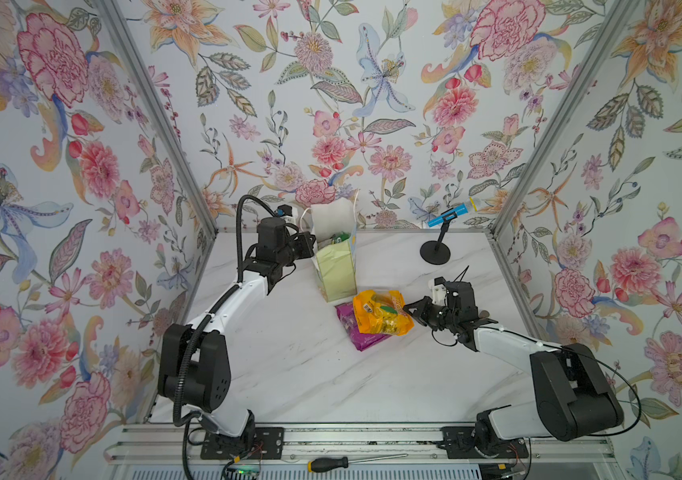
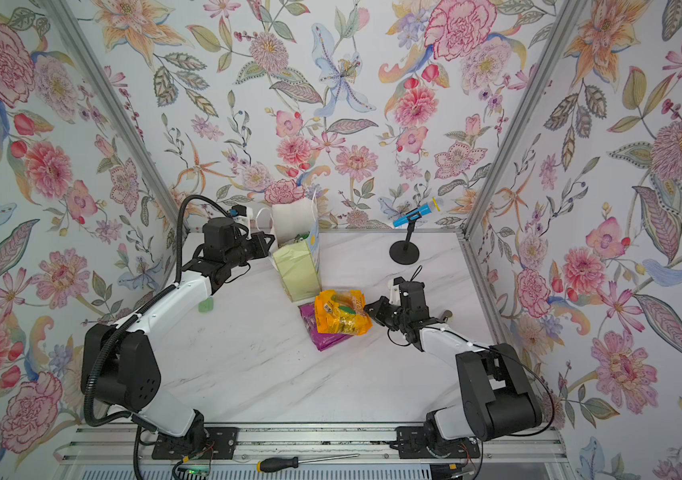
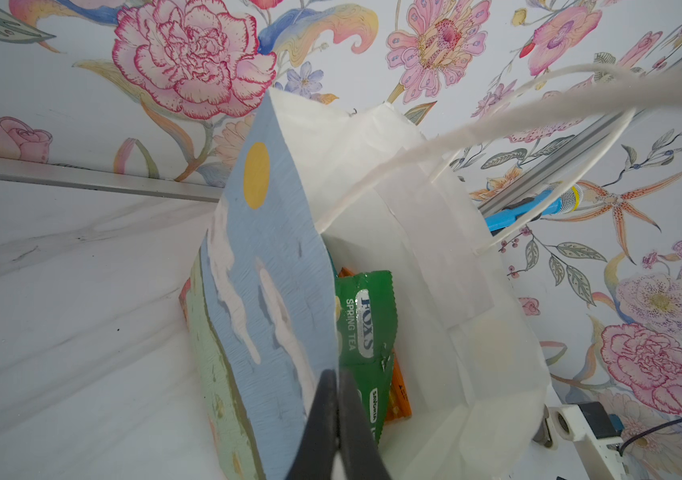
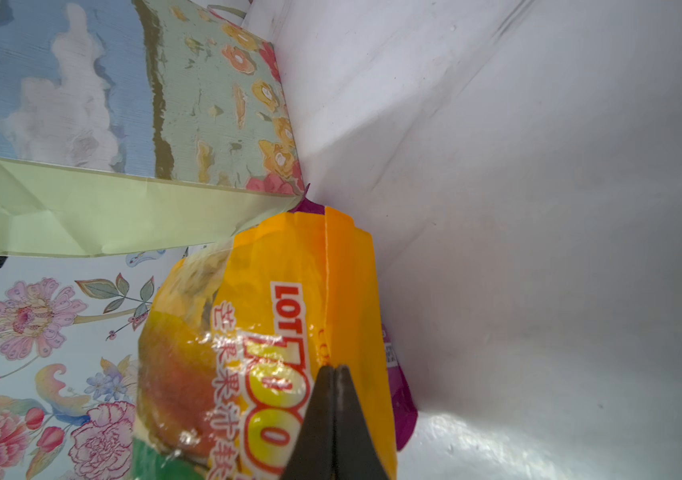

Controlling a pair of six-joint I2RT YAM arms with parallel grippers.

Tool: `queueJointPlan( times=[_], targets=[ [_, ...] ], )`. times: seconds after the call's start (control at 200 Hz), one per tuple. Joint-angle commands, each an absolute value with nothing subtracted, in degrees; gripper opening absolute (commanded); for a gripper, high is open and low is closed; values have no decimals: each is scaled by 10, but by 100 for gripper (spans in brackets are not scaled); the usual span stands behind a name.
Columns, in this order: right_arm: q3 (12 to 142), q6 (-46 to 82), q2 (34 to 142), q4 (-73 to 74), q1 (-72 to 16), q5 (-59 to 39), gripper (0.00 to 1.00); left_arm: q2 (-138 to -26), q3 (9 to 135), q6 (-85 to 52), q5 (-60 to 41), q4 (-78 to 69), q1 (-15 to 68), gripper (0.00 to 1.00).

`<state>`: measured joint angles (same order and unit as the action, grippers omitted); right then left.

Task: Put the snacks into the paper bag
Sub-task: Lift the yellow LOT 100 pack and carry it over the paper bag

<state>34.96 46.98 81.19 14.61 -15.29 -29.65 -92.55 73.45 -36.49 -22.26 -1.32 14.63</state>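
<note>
Support came from the left hand (image 3: 336, 388), pinched shut on the blue-printed rim of the paper bag (image 1: 337, 270), which stood upright with its mouth open. Inside the bag a green packet (image 3: 366, 324) and an orange packet (image 3: 399, 386) behind it were already stowed. Just in front of the bag's base a purple packet (image 1: 358, 338) lay on the surface (image 1: 289, 374), and across it the orange-yellow packet (image 1: 379, 318), close against the bag's foot. To the right of the bag, the right hand (image 4: 333, 376) was clamped flat on that packet's edge. Done well, the lift would go straight up until the packet cleared the bag's rim, then over the mouth, narrow end down, while the left hand held the opening wide. The thin pinch on slippery film could let it slide, or drag the purple packet along.
</note>
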Motion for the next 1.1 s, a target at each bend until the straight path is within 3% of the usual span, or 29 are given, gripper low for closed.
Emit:
queueJointPlan(
  times=[0.0,0.325,1.096],
  targets=[
    [382,474,758,147,-156,-304,0,-919,755,-360,-229,-12,149,0],
    [602,401,699,20,-196,-253,0,-923,756,-359,-232,-17,148,0],
    [1183,323,1001,-57,-318,-239,0,-931,767,-362,-235,-22,148,0]
  ],
)
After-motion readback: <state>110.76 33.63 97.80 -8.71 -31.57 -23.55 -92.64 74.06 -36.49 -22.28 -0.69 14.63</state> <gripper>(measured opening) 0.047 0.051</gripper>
